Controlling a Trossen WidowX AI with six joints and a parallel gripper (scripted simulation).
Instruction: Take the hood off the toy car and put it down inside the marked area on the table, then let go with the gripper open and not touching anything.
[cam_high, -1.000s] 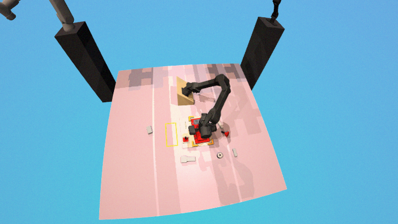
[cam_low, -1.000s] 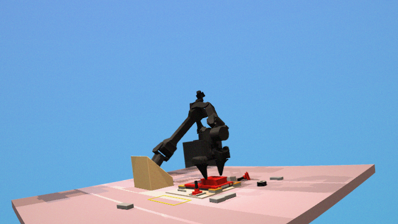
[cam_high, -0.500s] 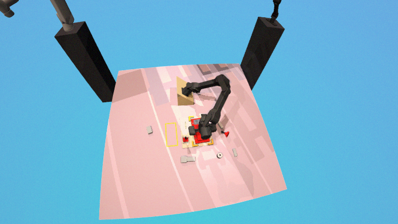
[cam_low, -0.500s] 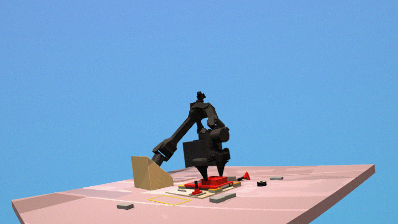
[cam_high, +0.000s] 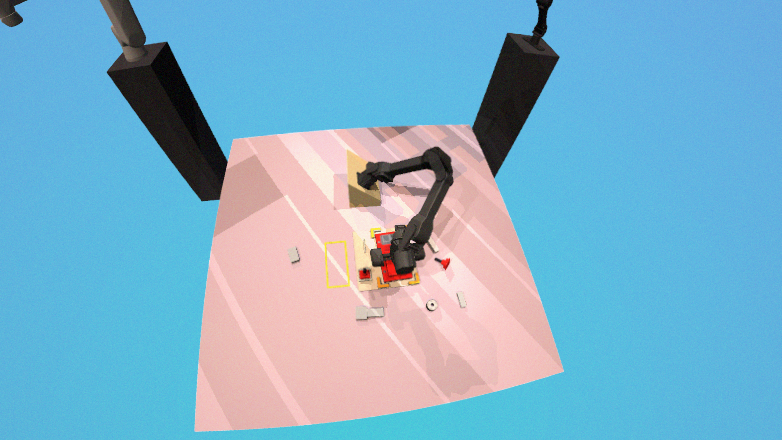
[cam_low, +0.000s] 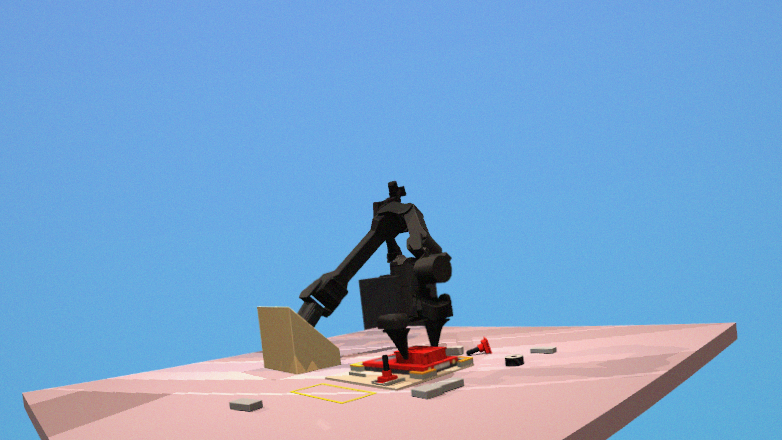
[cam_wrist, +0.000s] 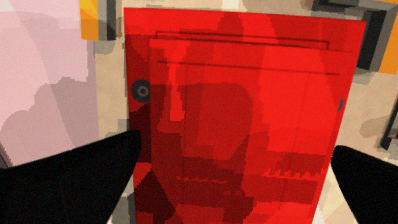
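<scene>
Pink table (cam_high: 284, 350) (cam_low: 164, 410), shadow bands across it. Black arm (cam_high: 437, 175) (cam_low: 358, 259) reaches over it from a tan wedge block (cam_high: 355, 177) (cam_low: 278, 339). Beige board (cam_high: 360, 246) (cam_low: 349, 378) on table, yellow and orange corner brackets around the red toy car (cam_high: 398, 277) (cam_low: 377, 363) (cam_wrist: 240, 27). Marked area, yellow outline (cam_high: 326, 265) (cam_low: 317, 400), beside the board; hood not in it. Raised red block, apparently the hood (cam_low: 421, 355) (cam_wrist: 220, 120), sits on the car. Hand (cam_low: 421, 352) (cam_wrist: 235, 147) pointing down at the car, fingers spread, one each side of the red block, nothing gripped; contact with it can't be told. Long gray block (cam_high: 369, 313) (cam_low: 437, 388) near the board. Red piece with black stem (cam_high: 445, 263) (cam_low: 485, 345) lies tipped; similar one (cam_high: 364, 273) (cam_low: 386, 376) upright on the board. Small dark ring (cam_high: 427, 308) (cam_low: 514, 361) farther out.
</scene>
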